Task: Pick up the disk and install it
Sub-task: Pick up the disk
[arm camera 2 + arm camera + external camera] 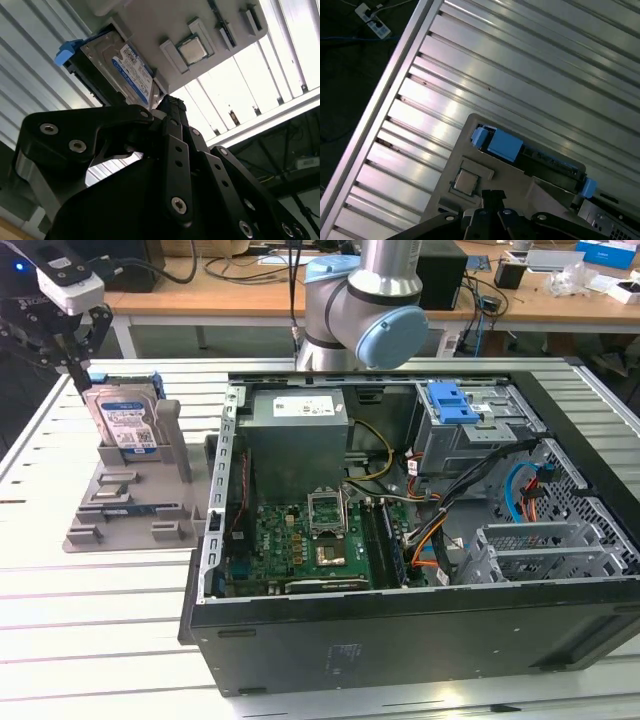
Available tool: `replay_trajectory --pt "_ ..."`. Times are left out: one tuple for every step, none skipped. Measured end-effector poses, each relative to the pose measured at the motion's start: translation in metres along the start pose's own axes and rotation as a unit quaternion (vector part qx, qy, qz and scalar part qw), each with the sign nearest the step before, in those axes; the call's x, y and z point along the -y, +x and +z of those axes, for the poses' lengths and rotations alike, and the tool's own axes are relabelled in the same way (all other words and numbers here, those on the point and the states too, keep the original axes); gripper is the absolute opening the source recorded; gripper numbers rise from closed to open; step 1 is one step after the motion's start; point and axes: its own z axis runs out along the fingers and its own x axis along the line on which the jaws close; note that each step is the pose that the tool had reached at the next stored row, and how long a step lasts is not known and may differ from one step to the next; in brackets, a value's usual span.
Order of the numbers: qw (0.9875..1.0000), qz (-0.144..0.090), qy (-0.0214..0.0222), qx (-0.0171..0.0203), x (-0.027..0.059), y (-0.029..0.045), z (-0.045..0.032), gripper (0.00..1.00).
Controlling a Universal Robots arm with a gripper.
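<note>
The disk [125,418] stands on edge in a slot of the grey holder stand [130,505] at the exterior view's left, its white-and-blue label facing forward and blue rails along its sides. In the second wrist view the disk [127,67] shows its label and a blue rail end; in the first wrist view the disk [530,155] is seen edge-on with blue rails. My gripper [80,380] hangs just above the disk's upper left corner, fingers together and holding nothing. The gripper [167,102] tip points at the disk's edge, and the gripper [492,194] sits over the holder.
An open computer case [400,640] lies on the slatted metal table [90,640], with a grey drive cage and blue latch [452,402] at its back right. A processor chip [191,50] rests in the holder. The arm's base [365,310] stands behind the case.
</note>
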Motion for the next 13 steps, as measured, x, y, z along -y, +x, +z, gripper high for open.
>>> replay_trajectory --pt "1.0000 -0.008 -0.0002 -0.0002 0.0000 0.0000 0.0000 0.11" --pt "0.9999 -0.013 -0.0003 -0.0003 0.0000 0.0000 0.0000 0.11" --pt "0.9996 -0.027 -0.0007 -0.0007 0.0000 0.0000 0.0000 0.11" --pt "0.9994 -0.036 -0.0009 -0.0009 0.0000 0.0000 0.0000 0.11" --pt "0.9988 -0.050 -0.0012 -0.0012 0.0000 0.0000 0.0000 0.11" --pt "0.9981 -0.061 -0.0015 -0.0015 0.0000 0.0000 0.0000 0.11" --pt "0.9974 -0.072 -0.0018 -0.0017 0.0000 0.0000 0.0000 0.11" --pt "0.9966 -0.083 -0.0021 -0.0020 0.0000 0.0000 0.0000 0.11" --pt "0.9957 -0.093 -0.0023 -0.0022 0.0000 0.0000 0.0000 0.11" --pt "0.9953 -0.096 -0.0024 -0.0023 0.0000 0.0000 0.0000 0.11" --pt "0.9948 -0.101 -0.0025 -0.0025 0.0000 0.0000 0.0000 0.11" --pt "0.9940 -0.110 -0.0027 -0.0027 0.0000 0.0000 0.0000 0.11" --pt "0.9931 -0.117 -0.0029 -0.0028 0.0000 0.0000 0.0000 0.11"
